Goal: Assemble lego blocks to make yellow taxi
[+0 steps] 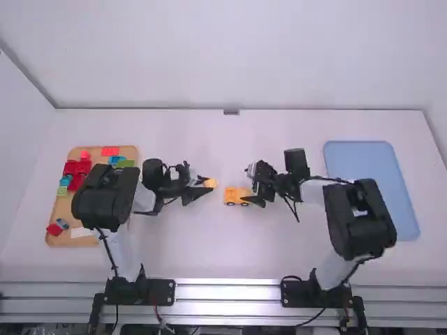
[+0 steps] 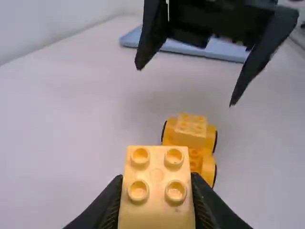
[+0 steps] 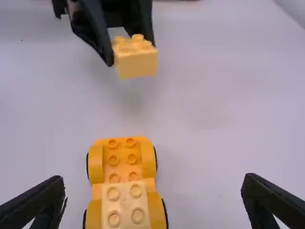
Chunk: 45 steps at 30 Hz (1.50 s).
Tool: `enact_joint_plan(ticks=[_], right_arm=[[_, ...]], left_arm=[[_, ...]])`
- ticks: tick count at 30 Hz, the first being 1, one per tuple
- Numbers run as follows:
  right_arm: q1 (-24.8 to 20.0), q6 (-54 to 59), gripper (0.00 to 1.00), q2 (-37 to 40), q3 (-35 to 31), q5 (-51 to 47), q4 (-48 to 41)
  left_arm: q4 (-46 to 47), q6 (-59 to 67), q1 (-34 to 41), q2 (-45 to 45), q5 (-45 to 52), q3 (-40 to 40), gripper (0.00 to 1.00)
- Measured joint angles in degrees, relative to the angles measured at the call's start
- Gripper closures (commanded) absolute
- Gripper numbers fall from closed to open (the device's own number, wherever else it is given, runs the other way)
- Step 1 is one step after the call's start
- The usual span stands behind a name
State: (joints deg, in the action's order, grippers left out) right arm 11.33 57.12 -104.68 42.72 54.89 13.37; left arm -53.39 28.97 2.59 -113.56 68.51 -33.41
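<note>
In the high view, the left gripper [image 1: 200, 187] holds a pale yellow plastic brick [image 1: 210, 183] by its sides, just beside the toy car base [image 1: 236, 196], orange-yellow plastic with black wheels, which stands on the white table [image 1: 209, 251] between the 2 arms. The base seems placed there so both can reach it. At the left is a tan tray [image 1: 74, 241] bearing red, blue and green blocks [image 1: 78, 169]; at the right, partly behind the right arm, a flat blue tray [image 1: 370, 178]. Neither tray looks likely to hinder the build. In the left wrist view, the brick's 4 studs face the camera, the fingers pressing 2 opposite sides; that probably leaves its underside free to seat. The right gripper's black fingers, well parted, hang near the base and could block the brick's way in. In the right wrist view, that gripper is wide with nothing between its tips, perhaps ready to steady the base. A yellow 4-stud block [image 3: 126, 205] sits on the base's near end; the far end's studs are bare, likely the spot for the held brick.
</note>
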Motion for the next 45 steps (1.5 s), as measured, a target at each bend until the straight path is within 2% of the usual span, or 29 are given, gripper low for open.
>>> enact_joint_plan(ticks=[5, 10, 16, 22, 26, 38, 45], right_arm=[[-0.76, 0.2, 0.02, -5.53, 0.0, 3.65, 3.02], [-0.48, 0.22, 0.02, -7.15, 0.0, 5.68, 3.17], [1.75, 0.24, 0.02, -7.17, 0.0, 4.35, 2.34], [4.24, 0.24, 0.02, -8.7, 0.0, 2.29, 4.15], [4.59, 0.2, 0.02, -11.47, 0.02, 2.19, 4.5], [3.08, 0.24, 0.0, -15.26, 2.71, 3.5, 4.44], [2.62, 0.46, 0.11, -15.26, 2.69, 3.45, 4.46]], left_arm=[[10.25, 3.56, 2.25, 0.0, -0.42, -3.98, 0.98], [21.22, 8.66, 6.36, 0.0, -5.33, -7.65, 0.98], [35.32, 17.64, 8.94, 1.68, -8.07, -11.02, 0.98], [44.17, 26.49, 9.07, 3.91, -8.85, -14.49, 0.98], [45.68, 30.47, 9.6, 3.93, -9.14, -14.69, 0.98], [40.7, 32.59, 10.67, 3.89, -9.2, -13.94, 0.98], [38.99, 31.41, 10.8, 3.89, -9.22, -13.94, 0.98]])
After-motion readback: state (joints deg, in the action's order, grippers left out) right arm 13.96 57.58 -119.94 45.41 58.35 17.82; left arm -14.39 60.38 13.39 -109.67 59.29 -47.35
